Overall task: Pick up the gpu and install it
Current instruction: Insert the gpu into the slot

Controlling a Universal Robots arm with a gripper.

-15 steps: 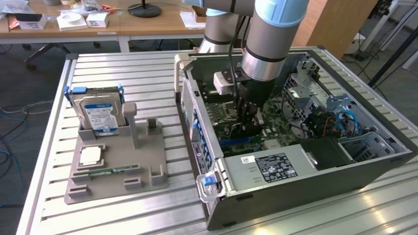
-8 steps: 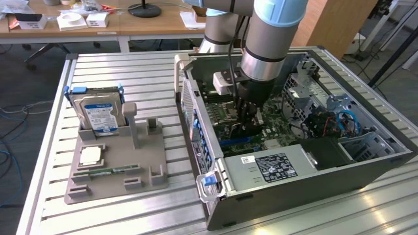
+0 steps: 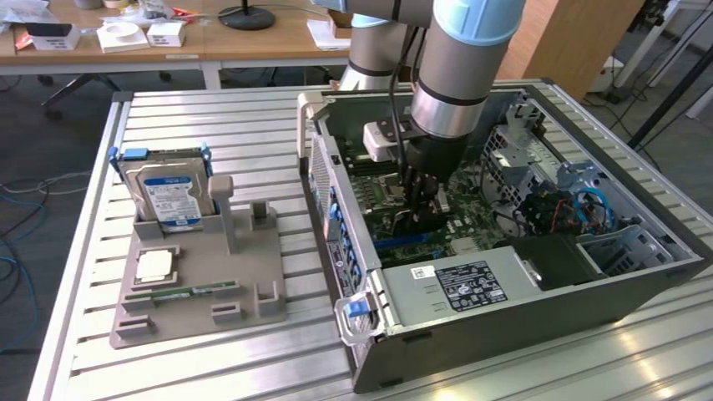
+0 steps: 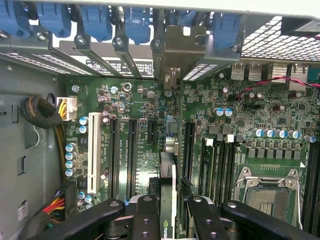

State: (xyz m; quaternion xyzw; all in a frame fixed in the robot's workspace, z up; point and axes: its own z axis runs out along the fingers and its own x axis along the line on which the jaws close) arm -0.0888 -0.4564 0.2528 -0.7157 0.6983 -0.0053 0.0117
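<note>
Black linkage fingers point(image 4: 145, 217) of the end effector point(image 4: 168, 212) are clamped on the gpu point(image 4: 168, 175). The wrist view shows the gpu edge-on, as a thin dark card standing upright over the green motherboard point(image 4: 140, 150) between two long black expansion slots. The part of the card nearest the fingers is cut off by the frame edge, beside a partly legible logo. Whether the card's edge touches a slot cannot be told. A silvery bracket point(image 4: 176, 47) stands in line with the card among the perforated slot covers; whether it belongs to the card is hard to make out.

In the exterior view the arm point(image 3: 457, 75) reaches down into the open computer case point(image 3: 624, 284), which lies on the slatted aluminium worktop point(image 3: 200, 117). The arm's wrist hides most of the card from this side.

Around the card:
- Blue retention latches point(image 4: 95, 20) line the case wall.
- A white slot point(image 4: 92, 152) sits on the motherboard.
- A metal-framed processor socket point(image 4: 267, 192) is partly hidden behind a finger link.
- A yellow-and-black cable bundle point(image 4: 42, 112) lies beside the board.

A labelled power supply point(image 3: 468, 284) fills the near end of the case. Toward the exterior view's left, well apart from the case, a grey fixture tray point(image 3: 189, 322) carries an upright hard drive point(image 3: 167, 196) and a green memory stick point(image 3: 184, 292) standing on its long edge.
</note>
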